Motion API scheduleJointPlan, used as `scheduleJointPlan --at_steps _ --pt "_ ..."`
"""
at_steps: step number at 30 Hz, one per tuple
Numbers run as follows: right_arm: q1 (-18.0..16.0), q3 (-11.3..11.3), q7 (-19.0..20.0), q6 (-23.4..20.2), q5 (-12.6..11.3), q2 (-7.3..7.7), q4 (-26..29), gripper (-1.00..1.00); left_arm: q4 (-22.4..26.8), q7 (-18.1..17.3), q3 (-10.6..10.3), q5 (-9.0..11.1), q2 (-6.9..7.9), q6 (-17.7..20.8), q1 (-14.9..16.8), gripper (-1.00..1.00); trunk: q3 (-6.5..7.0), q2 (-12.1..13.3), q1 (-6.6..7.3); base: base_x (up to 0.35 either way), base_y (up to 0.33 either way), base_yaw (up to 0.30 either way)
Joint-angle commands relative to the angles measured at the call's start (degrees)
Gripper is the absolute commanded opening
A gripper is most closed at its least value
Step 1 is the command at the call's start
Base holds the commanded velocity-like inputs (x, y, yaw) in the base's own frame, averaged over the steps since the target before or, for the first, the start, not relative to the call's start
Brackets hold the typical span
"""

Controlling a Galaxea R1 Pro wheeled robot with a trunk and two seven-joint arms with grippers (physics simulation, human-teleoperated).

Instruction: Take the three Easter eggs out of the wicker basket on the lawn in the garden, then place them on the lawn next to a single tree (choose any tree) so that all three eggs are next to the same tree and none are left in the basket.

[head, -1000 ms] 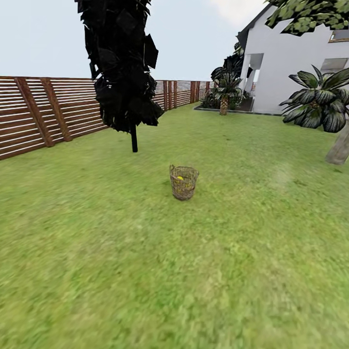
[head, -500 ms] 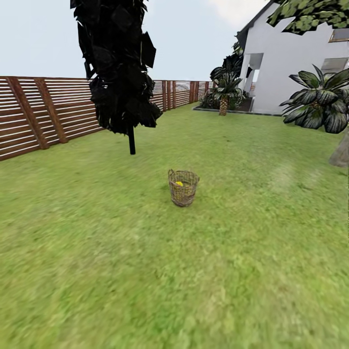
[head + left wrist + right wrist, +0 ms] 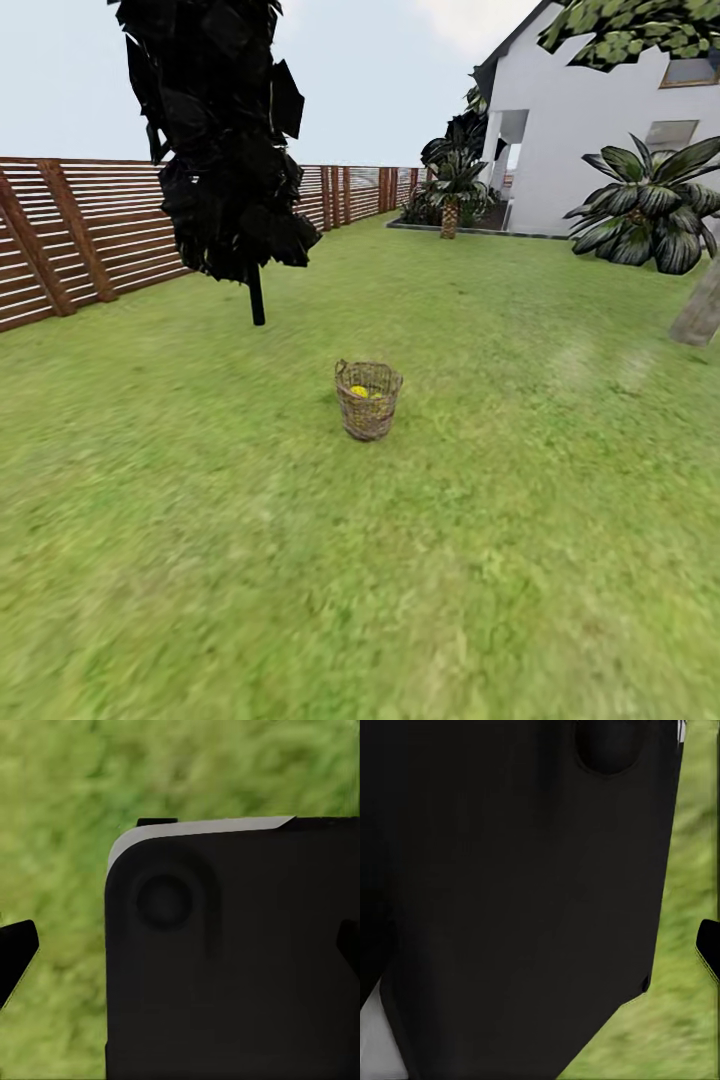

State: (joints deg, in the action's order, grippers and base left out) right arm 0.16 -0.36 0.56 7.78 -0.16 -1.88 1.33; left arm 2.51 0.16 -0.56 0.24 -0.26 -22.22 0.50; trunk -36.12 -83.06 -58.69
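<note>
Slatted wooden fence (image 3: 90, 235) left, white house (image 3: 590, 150) far right, pale sky.

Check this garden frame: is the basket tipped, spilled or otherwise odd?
Nothing stands out. The wicker basket stands upright on the lawn, with yellow egg showing inside and none on the grass around it.

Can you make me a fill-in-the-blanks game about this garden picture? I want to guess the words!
1. The basket stands on the green ____.
2. The bit of egg peeking out inside the basket is ____ in colour.
3. The tree behind the basket has leaves coloured ____.
4. The fence along the left side is made of ____.

Missing words: lawn; yellow; black; wood
</note>
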Motion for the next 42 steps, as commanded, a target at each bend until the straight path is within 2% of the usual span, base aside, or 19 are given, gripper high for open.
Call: scheduleJointPlan --at_steps 1,15,23,42 --pt "0.0 -0.1 0.1 0.1 0.0 0.00 0.1 1.00 0.0 0.0 -0.1 0.0 0.00 -0.2 0.0 1.00 -0.04 0.0 -0.03 0.341 0.000 -0.003" --pt "0.0 -0.1 0.1 0.1 0.0 0.03 0.1 1.00 0.0 0.0 -0.1 0.0 0.00 -0.2 0.0 1.00 -0.04 0.0 -0.03 0.341 0.000 -0.006" --pt "0.0 -0.1 0.1 0.1 0.0 0.04 0.1 1.00 0.0 0.0 -0.1 0.0 0.00 -0.2 0.0 1.00 0.08 0.0 -0.03 0.341 0.016 -0.187" --pt "0.0 -0.1 0.1 0.1 0.0 0.04 0.1 1.00 0.0 -0.1 -0.1 0.0 0.00 -0.2 0.0 1.00 0.13 0.0 -0.03 0.324 0.155 -0.026"
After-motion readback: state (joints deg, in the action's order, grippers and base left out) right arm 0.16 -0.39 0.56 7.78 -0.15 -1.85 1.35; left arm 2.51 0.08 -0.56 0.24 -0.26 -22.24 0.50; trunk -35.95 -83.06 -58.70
